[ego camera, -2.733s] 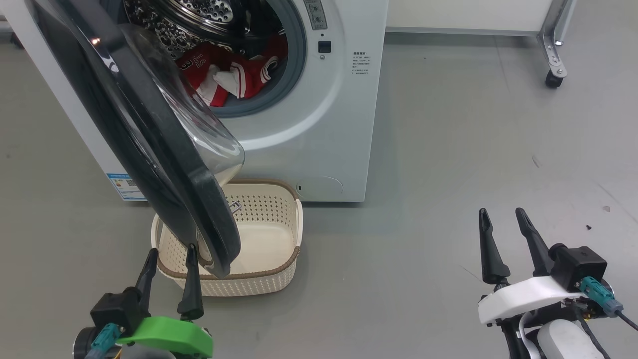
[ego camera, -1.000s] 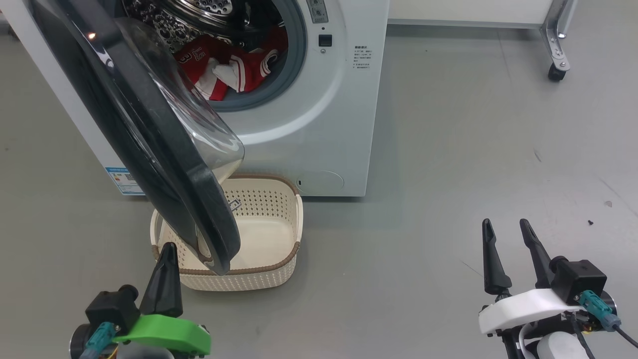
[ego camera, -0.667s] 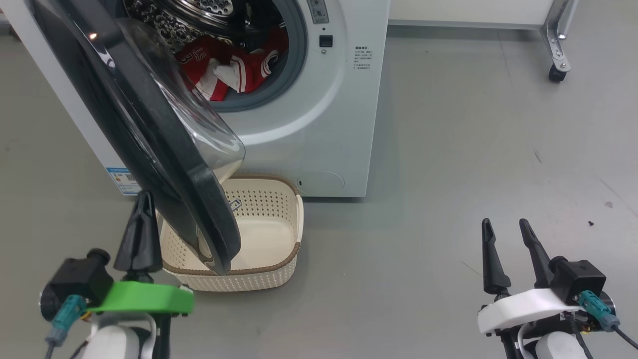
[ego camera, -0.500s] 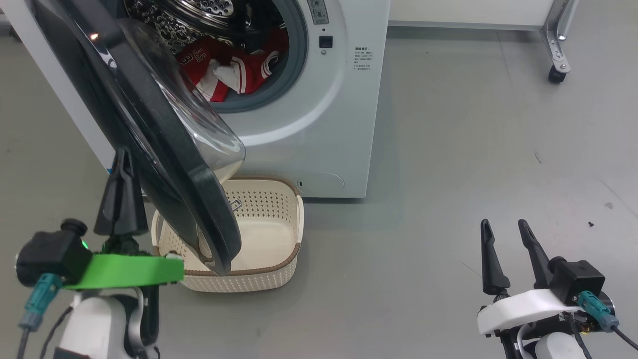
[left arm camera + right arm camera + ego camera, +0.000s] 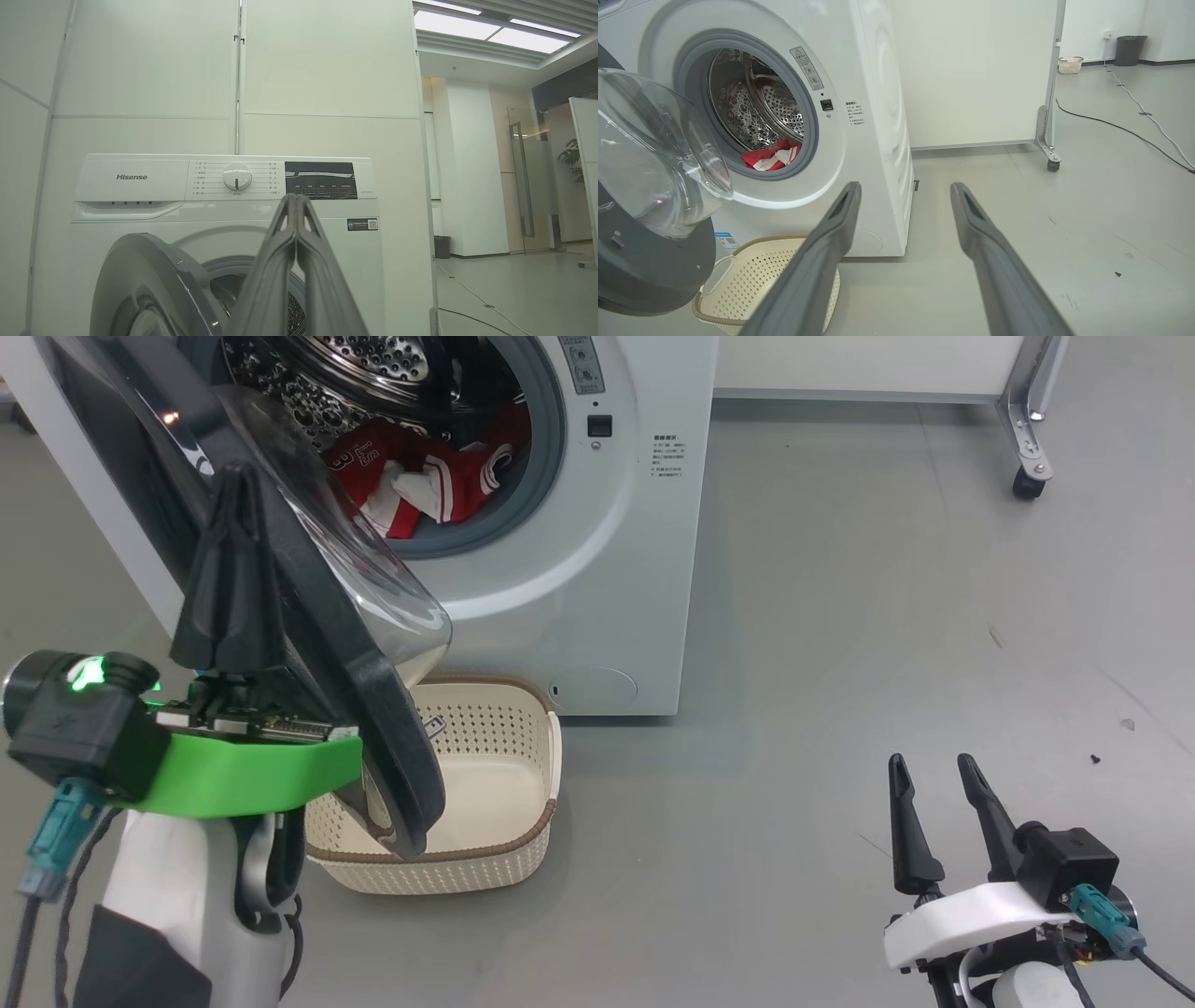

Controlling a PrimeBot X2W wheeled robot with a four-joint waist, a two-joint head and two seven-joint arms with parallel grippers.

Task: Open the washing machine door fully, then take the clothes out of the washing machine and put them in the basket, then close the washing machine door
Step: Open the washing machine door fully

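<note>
Grey floor [image 5: 840, 616] carries a Hisense washing machine [image 5: 597, 597], with the washing machine door [image 5: 392, 747] standing partly open over the cream basket [image 5: 439, 875].

- **Left end effector** [image 5: 235, 476]: closed on nothing, up beside the door's outer face. Contact cannot be confirmed.
- **Right end effector** [image 5: 931, 765]: spread open, low, well apart from the machine.
- **Door:** judged rigid and heavy, with a glass bowl. Best pushed at the black rim, not the glass.
- **Red jerseys** [image 5: 420, 485]: lying in the drum [image 5: 373, 364], judged light and limp. A bunched fold should be pinched.
- **Hidden:** garment count cannot be told, and the basket's left part is covered by the door.
</note>
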